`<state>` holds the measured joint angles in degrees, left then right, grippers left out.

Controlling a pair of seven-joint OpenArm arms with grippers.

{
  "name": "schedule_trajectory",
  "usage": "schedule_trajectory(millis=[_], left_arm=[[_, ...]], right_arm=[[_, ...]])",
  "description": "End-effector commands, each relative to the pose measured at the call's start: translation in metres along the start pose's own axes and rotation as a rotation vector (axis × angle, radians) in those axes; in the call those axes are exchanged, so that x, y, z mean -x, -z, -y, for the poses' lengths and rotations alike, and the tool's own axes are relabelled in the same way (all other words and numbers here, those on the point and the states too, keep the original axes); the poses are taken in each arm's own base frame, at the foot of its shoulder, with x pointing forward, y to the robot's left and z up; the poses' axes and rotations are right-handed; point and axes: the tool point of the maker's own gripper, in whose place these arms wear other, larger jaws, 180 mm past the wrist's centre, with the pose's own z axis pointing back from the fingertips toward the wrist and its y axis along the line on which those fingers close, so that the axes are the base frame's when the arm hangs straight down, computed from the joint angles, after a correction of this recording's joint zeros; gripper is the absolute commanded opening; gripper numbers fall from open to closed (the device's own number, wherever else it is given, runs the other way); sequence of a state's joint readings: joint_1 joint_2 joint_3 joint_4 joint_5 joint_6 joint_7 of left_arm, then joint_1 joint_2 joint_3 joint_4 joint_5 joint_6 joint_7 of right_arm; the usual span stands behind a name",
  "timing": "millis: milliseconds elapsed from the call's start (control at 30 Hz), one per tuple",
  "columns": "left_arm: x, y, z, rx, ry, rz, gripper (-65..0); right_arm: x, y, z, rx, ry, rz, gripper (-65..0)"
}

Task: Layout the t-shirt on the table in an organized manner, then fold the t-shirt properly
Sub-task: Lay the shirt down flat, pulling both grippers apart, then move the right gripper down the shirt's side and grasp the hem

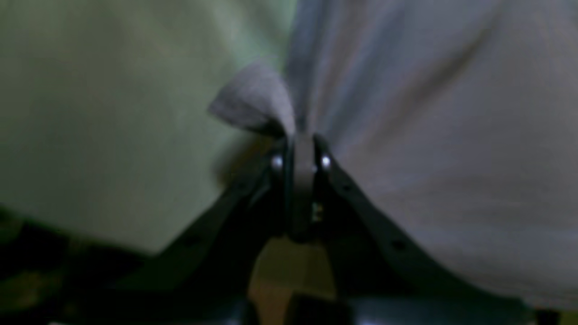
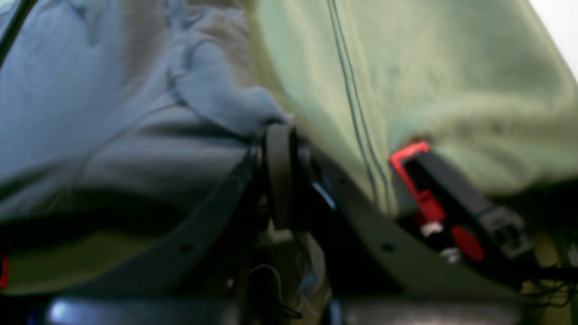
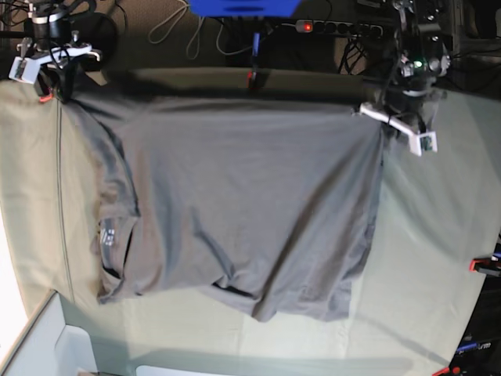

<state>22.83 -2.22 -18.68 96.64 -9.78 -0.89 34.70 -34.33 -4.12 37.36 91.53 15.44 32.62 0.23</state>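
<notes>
A black power strip (image 3: 344,28) with a lit red switch lies on the dark floor at the top of the base view. Left of the power strip sits a blue box-like object (image 3: 243,7), cut off by the frame's top edge. Farther left of the strip, pale cables (image 3: 176,30) loop loosely over the floor. Diagonally opposite the strip, at the bottom left corner, stands a white container (image 3: 47,345) with an open top. In the right wrist view, a red-and-black clamp (image 2: 433,198) shows, blurred.
</notes>
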Motion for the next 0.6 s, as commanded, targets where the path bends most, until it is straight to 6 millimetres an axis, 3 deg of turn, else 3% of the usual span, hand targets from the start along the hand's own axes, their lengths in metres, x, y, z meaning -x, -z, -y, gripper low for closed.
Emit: schedule_trajectory(millis=[0,200,267,367,567], left_arm=[[-0.011,-0.001,-0.002,-0.005,0.005,0.037,-64.9],[-0.014,-0.007,-0.011,-0.018,0.032,0.046,-64.9],[-0.016,-0.009,-0.015,-0.022,0.047,0.051,-64.9],[-0.035,-0.017,-0.019,-0.025,0.085,0.100,-64.9],[-0.042,-0.022,-0.039,-0.069,0.090,0.114,-64.9]], right_arm=[[-0.004,-0.004,0.002,-0.006,0.006,0.026,-65.0],[0.016,-0.003,0.007,0.008,0.040,-0.015,-65.0],[0.016,-0.003,0.007,0.010,0.041,-0.017,-65.0],[0.016,-0.003,0.008,0.011,0.041,-0.016,-65.0],[0.015,-0.004,0.008,0.013,0.039,-0.015,-65.0]])
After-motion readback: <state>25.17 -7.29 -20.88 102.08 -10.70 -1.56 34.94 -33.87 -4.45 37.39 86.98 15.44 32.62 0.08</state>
